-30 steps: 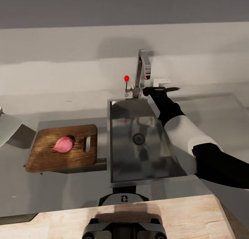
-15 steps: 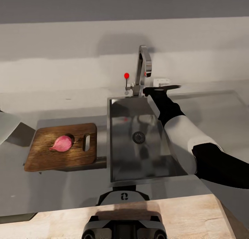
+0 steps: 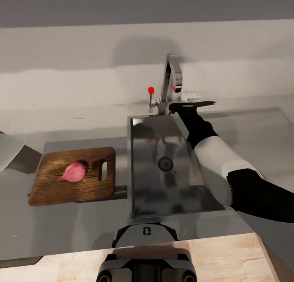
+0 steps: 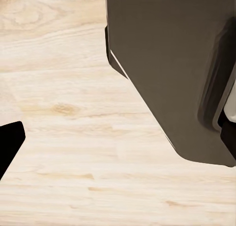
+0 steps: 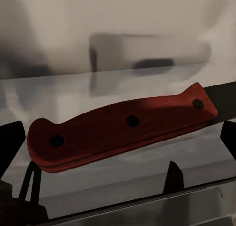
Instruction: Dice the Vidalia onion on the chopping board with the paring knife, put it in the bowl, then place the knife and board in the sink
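Countertop [image 3: 81, 220] carries one chopping board [image 3: 73, 180], one Vidalia onion [image 3: 73, 172]; right gripper [image 3: 188, 105] jaws apart by one paring knife [image 5: 118, 130]

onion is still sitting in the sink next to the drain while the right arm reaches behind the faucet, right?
Not in the sink: the head view shows the onion lying on the chopping board, left of the sink. The right arm reaches to the right of the faucet, not behind it.

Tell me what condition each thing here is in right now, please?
Onion: whole, uncut, lying on the board.
Board: flat on the countertop, left of the sink.
Sink: basin empty, no water running.
Knife: lying flat behind the sink, not gripped.
Right end effector: open, fingers either side of the knife handle.
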{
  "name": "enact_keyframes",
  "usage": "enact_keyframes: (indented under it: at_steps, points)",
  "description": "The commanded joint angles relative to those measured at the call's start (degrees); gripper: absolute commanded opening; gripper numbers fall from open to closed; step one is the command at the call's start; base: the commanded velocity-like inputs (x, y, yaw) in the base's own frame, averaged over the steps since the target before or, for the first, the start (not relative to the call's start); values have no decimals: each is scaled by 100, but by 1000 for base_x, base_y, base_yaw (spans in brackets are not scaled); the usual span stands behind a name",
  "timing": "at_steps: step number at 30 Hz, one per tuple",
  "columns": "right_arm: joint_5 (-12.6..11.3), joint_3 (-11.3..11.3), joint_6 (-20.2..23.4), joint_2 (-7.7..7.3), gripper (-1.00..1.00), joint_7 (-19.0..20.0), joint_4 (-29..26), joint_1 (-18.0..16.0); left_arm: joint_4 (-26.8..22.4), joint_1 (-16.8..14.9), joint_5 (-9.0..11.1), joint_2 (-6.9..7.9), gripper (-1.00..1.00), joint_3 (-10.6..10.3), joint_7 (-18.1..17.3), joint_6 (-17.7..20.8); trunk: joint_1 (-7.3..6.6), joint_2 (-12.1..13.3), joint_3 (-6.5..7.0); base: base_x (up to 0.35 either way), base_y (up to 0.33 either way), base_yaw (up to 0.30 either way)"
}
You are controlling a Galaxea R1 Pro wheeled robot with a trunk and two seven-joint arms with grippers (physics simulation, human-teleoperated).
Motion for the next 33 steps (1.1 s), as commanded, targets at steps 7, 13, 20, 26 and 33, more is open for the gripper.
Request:
enact_keyframes:
  at_steps: [7, 13, 20, 26, 33]
  points:
    - [-31, 18, 28, 0, 100, -40, -4, -4, 24, -7, 37, -5, 100, -48, 8, -39, 3, -9, -7, 1, 1, 0]
    - [-31, 18, 28, 0, 100, -40, 2, -4, 24, -7, 37, -5, 100, -45, 8, -39, 3, -9, -7, 0, 0, 0]
    - [-31, 18, 28, 0, 100, -40, 4, -4, 26, -7, 37, -5, 100, -47, 8, -39, 3, -9, -7, 0, 0, 0]
    - [-31, 18, 28, 0, 100, -40, 5, -4, 26, -7, 37, -5, 100, -48, 8, -38, 3, -9, -7, 0, 0, 0]
    - [-31, 18, 28, 0, 100, -40, 8, -4, 28, -7, 37, -5, 100, -47, 8, -39, 3, -9, -7, 0, 0, 0]
